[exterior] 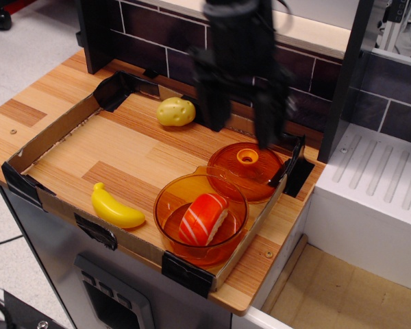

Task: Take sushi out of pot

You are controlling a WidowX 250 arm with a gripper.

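The sushi (203,218), red-orange with white diagonal stripes, lies inside the translucent orange pot (166,199) at the front right of the cardboard tray. My gripper (241,133) hangs blurred above the back right of the tray, over the far edge of the orange lid. Its two dark fingers stand wide apart and hold nothing. It is behind and above the pot, not touching it.
An orange lid (227,173) with a knob lies just behind the pot, touching its rim. A yellow banana (115,208) lies at the front left, a pale yellow potato (175,112) at the back. Low cardboard walls (51,133) ring the tray. A dark tiled wall stands behind.
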